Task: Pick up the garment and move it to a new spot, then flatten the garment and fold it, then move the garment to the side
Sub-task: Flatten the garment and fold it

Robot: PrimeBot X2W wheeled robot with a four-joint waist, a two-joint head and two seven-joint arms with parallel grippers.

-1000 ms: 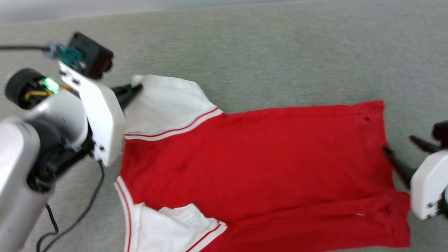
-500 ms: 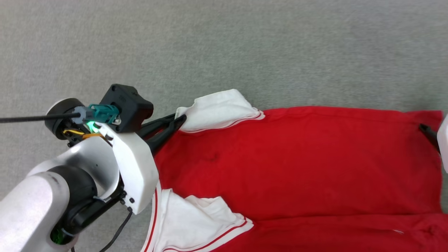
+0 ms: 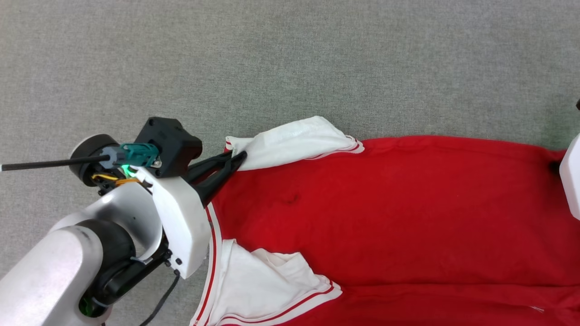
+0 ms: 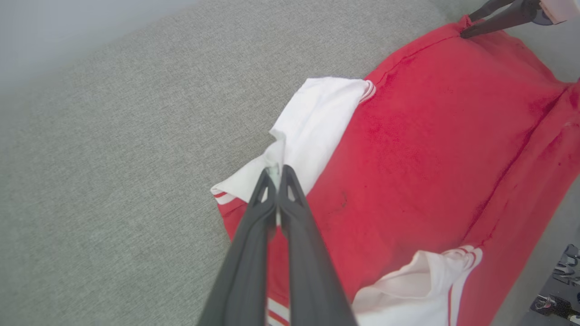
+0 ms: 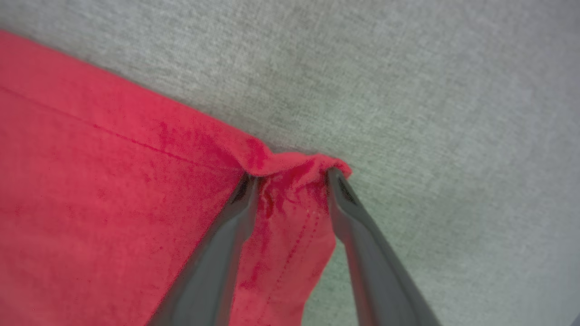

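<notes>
While the shirt (image 3: 385, 213) lies spread on the grey surface (image 3: 317, 59), I see my left pincer (image 3: 238, 158) clamped on its far white sleeve (image 3: 294, 138), and my right pincer (image 5: 290, 175) apart, straddling the hem corner (image 5: 299, 164).

Even, bright, diffuse light is seen throughout, and shadows are kept soft and faint. The head view is rendered sharp. The left wrist view's top left corner is washed out and hazy. In the right wrist view the right gripper's fingers (image 5: 213, 267) are blurred, and the garment (image 5: 90, 190) is oversaturated.
</notes>
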